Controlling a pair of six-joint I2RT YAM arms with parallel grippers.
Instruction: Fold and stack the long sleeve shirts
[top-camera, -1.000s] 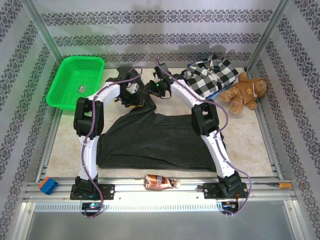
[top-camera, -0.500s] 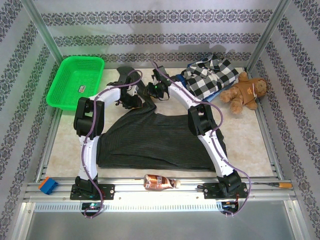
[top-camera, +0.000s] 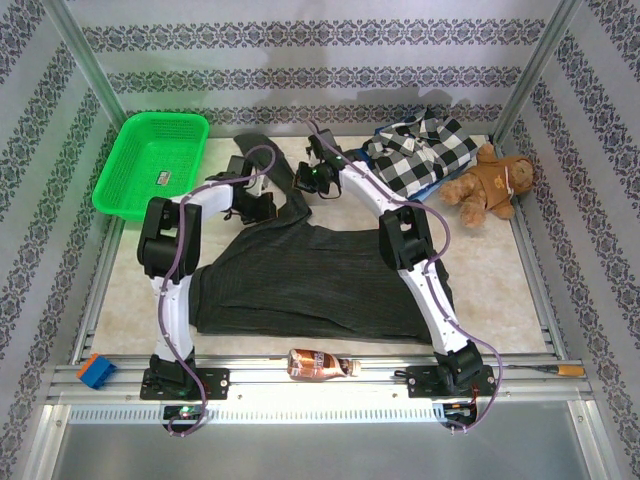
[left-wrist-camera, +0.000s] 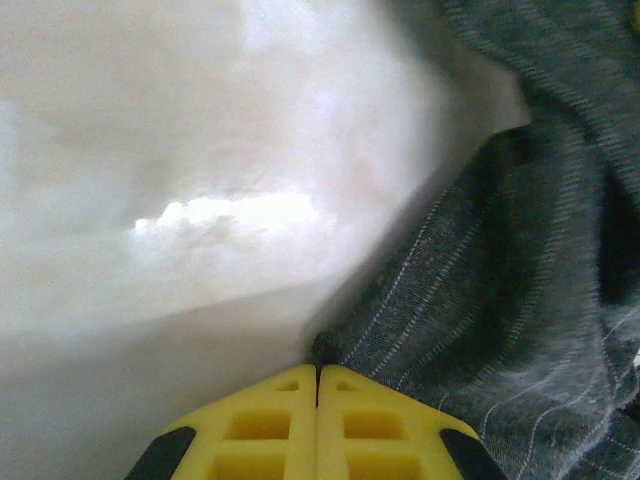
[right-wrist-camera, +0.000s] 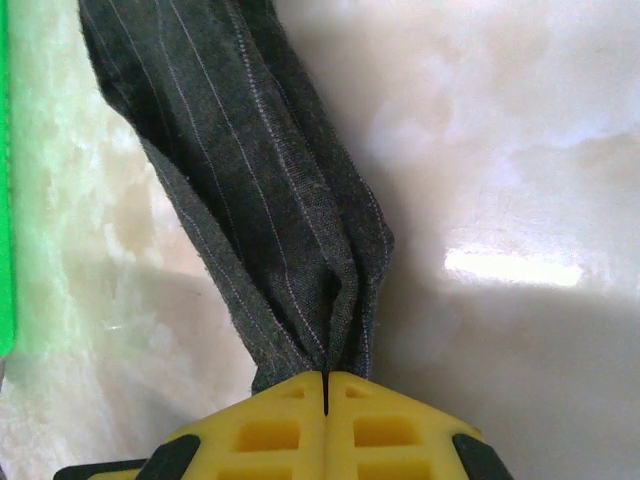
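I've got left gripper (left-wrist-camera: 318, 375) and right gripper (right-wrist-camera: 326, 378) both clamped on the top edge of the dark charcoal pinstriped button-up shirt (top-camera: 310, 280), upper centre; its body spreads below them, long axis left-right.

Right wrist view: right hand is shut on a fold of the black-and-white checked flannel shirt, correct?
No. The right hand is shut on a fold of the dark charcoal pinstriped shirt, as the right wrist view shows.
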